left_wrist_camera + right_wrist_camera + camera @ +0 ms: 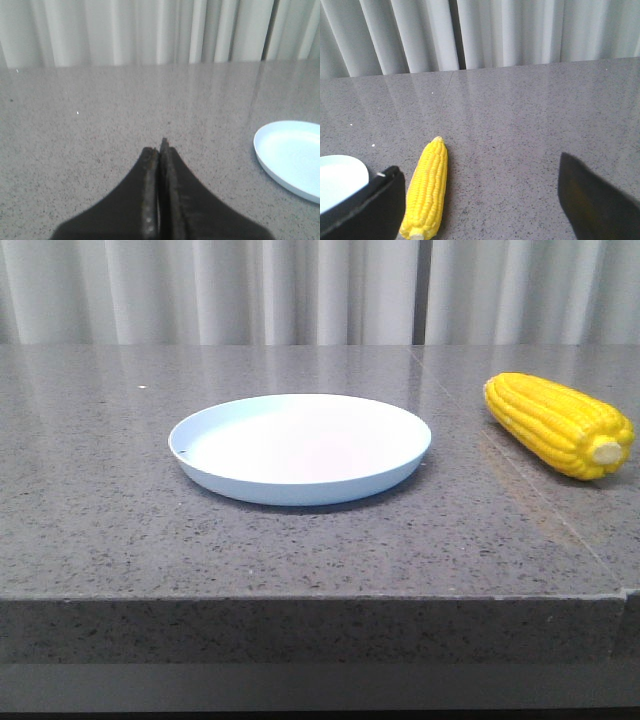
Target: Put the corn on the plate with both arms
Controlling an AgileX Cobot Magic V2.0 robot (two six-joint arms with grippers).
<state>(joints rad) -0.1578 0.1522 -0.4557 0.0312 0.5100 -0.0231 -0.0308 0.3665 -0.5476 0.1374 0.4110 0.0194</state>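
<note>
The yellow corn [560, 424] lies on the grey stone table at the right, its cream stub end toward the front. The pale blue plate [230, 475] sits empty at the table's middle, left of the corn. Neither gripper shows in the front view. In the right wrist view the right gripper [477, 187] is open wide; the corn [426, 190] lies on the table just inside one black finger [367, 210], untouched, with the plate's edge [340, 182] beyond that finger. In the left wrist view the left gripper [161, 150] is shut and empty over bare table, the plate [295, 160] off to one side.
The table's front edge [320, 595] runs across the front view, with a step at its right end. White curtains [320, 290] hang behind the table's far edge. A seam in the stone runs past the corn [520, 480].
</note>
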